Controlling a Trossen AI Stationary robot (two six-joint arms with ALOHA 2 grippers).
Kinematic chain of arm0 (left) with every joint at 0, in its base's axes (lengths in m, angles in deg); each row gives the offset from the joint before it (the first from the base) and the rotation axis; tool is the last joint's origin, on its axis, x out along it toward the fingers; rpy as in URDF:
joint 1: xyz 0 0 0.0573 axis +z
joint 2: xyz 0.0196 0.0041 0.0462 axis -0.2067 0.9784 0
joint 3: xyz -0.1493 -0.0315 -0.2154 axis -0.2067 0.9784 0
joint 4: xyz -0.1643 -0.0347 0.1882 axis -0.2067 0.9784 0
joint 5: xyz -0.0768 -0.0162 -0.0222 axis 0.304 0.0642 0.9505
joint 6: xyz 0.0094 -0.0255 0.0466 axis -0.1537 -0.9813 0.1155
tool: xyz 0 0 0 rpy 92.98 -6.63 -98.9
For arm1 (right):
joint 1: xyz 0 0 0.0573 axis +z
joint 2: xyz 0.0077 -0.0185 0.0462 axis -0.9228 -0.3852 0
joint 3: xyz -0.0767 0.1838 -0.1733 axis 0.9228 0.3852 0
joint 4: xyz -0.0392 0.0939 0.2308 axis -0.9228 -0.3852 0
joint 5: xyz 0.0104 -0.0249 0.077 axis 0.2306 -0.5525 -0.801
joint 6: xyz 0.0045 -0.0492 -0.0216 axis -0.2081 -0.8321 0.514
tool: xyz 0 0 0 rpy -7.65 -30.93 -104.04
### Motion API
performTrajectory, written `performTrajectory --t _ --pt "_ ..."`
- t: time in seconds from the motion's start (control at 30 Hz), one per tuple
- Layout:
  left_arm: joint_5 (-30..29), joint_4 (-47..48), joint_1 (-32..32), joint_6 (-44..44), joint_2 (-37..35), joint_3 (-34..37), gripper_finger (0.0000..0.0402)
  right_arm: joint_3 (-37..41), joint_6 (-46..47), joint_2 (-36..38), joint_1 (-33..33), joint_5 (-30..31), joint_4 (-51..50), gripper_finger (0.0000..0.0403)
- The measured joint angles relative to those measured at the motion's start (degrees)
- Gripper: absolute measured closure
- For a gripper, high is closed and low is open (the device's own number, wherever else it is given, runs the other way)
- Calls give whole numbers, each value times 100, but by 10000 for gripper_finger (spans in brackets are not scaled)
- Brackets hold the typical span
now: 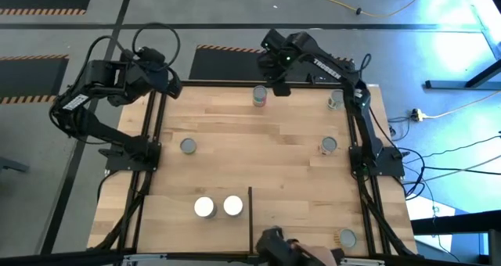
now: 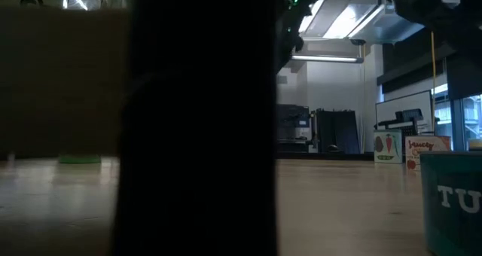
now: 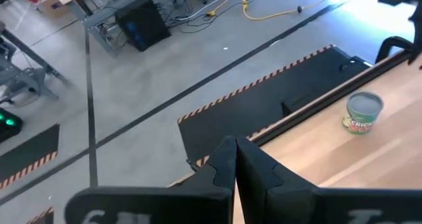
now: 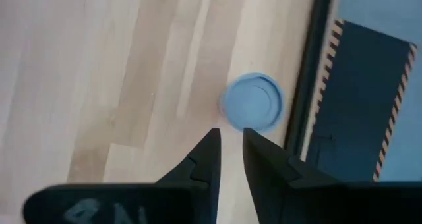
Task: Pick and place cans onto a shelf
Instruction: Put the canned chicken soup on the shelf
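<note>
Our right gripper (image 4: 229, 145) hovers with fingers slightly spread, empty, just above a can (image 4: 252, 102) at the frame's upper centre. We judge it rigid, light, smooth-sided: grip mid-wall squarely. Our left gripper (image 3: 235, 159), pressed together, waits upper left.

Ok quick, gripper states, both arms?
Left gripper: shut, empty, parked off the table's far-left corner.
Right gripper: slightly open, holding nothing, above the can by the far edge.
</note>
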Motion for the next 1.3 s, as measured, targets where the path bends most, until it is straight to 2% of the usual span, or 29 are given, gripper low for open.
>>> performTrajectory --t 0.23,0.43,0.77,0.9,1.13,1.3 --pt "4 -2 184 -122 0 0 401 2 -676 -537 -10 -5 -37 340" --pt "16 -2 315 -129 0 0 401 0 -804 -852 -65 -2 -26 340" --pt "22 -2 387 -130 0 0 401 0 -1426 -1105 -176 4 4 340" --pt "22 -2 387 -157 0 0 401 0 -1363 -1136 -223 5 0 340" --pt "22 -31 387 -162 3 0 401 0 -498 -1136 -297 1089 -21 342" --pt "22 -152 387 -162 4 0 401 -2 -152 -1134 -346 1669 25 370"
